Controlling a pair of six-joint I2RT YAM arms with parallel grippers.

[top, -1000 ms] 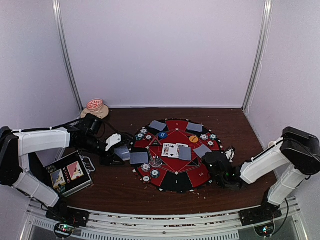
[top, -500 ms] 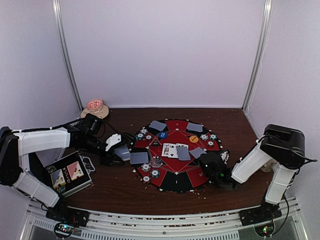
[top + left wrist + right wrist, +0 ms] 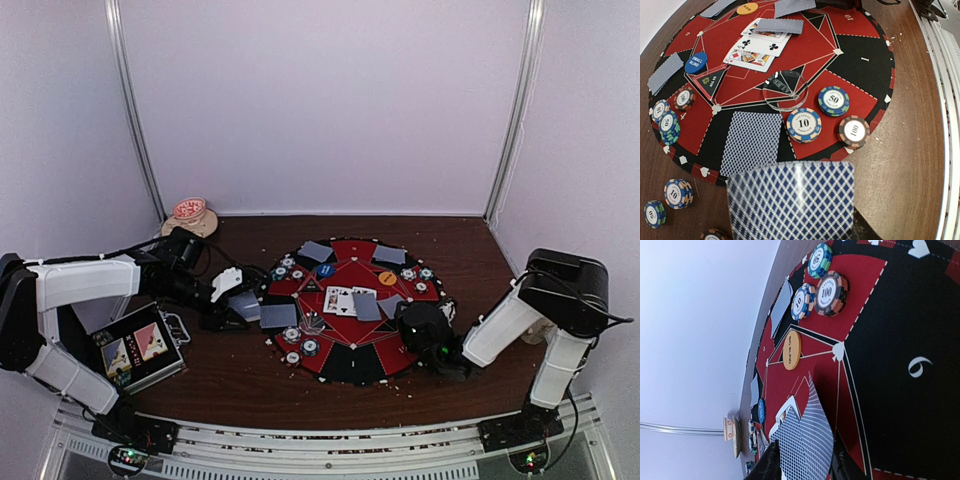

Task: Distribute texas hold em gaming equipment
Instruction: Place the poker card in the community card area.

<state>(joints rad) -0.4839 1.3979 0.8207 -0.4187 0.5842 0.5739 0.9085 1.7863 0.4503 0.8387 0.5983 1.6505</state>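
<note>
Cards (image 3: 751, 140) blue-lattice-backed; left end effector (image 3: 233, 311) clenching card (image 3: 790, 200); right end effector (image 3: 805, 465) grip unclear.

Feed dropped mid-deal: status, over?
Left gripper half open around held card. Right gripper open around dealt card over mat. No obstruction seen.

robot lab test booth. plain white panel walls (image 3: 320, 100) on metal corner posts (image 3: 135, 110) enclose a brown table (image 3: 240, 385); left arm (image 3: 80, 285) and right arm (image 3: 500, 325) bolted to a metal rail (image 3: 320, 445) along its near edge.
</note>
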